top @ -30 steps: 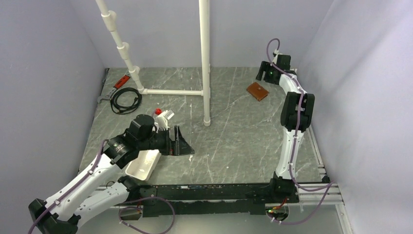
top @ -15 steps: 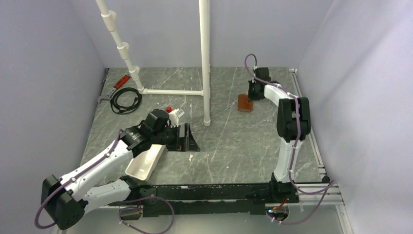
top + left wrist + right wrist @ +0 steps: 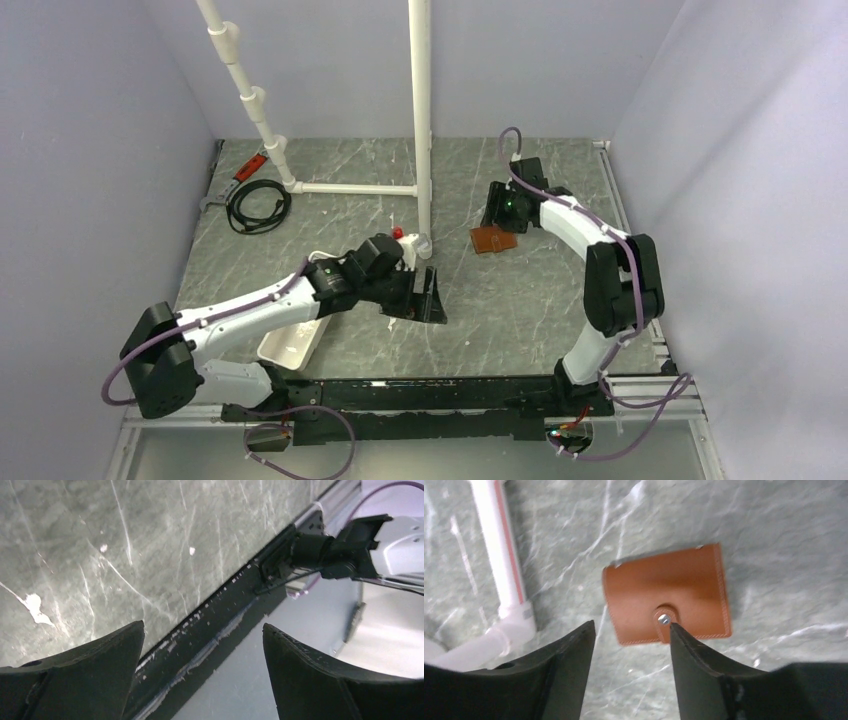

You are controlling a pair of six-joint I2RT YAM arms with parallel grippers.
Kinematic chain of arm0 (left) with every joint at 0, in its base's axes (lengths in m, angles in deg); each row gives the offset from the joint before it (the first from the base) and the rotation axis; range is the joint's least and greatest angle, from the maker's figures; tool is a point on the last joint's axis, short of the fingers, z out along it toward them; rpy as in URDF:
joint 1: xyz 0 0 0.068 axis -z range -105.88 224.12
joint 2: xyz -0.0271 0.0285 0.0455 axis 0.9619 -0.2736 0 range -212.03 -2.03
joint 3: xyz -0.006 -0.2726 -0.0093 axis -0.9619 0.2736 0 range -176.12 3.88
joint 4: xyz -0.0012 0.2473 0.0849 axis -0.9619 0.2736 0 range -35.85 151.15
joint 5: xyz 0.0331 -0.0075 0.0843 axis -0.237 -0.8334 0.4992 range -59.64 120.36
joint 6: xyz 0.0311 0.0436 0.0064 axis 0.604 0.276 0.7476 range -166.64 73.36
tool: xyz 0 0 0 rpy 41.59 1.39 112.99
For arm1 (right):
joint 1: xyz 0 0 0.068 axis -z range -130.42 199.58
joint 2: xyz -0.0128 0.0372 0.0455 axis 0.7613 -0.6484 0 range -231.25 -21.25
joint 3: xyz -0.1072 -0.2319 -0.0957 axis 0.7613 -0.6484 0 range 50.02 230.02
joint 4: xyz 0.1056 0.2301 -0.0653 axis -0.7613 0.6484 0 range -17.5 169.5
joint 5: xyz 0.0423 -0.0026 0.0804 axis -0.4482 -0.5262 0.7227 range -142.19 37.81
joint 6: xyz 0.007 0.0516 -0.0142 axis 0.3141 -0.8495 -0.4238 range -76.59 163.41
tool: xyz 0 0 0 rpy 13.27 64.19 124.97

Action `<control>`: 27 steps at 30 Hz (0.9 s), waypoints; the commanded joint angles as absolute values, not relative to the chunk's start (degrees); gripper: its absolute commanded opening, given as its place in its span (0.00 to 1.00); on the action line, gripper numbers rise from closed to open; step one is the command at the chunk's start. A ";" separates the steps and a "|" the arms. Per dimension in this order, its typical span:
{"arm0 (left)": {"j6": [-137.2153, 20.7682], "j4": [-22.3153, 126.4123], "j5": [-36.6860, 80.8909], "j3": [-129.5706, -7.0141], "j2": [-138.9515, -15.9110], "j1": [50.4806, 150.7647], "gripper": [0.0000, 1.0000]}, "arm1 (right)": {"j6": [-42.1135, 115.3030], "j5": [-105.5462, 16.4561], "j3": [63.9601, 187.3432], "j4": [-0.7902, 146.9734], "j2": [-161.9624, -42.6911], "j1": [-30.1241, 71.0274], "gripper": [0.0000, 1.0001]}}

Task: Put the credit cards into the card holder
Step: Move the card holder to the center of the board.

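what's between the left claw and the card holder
Top view: only bare tabletop between left claw and card holder; white pipe foot stands aside.

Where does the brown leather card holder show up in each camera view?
Top external: the flat reddish-brown leather card holder lies right of centre.
Left wrist: not in it.
Right wrist: the holder fills the centre.
Shared landmark: the white plastic pipe frame, just left of it in both.
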State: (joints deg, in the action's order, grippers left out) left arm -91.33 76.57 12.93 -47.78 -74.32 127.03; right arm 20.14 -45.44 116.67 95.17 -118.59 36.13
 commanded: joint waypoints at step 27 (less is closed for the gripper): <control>-82.14 74.45 27.45 -62.50 -96.03 129.35 0.78 | 0.94 -55.80 95.18 109.56 -88.43 25.48 0.69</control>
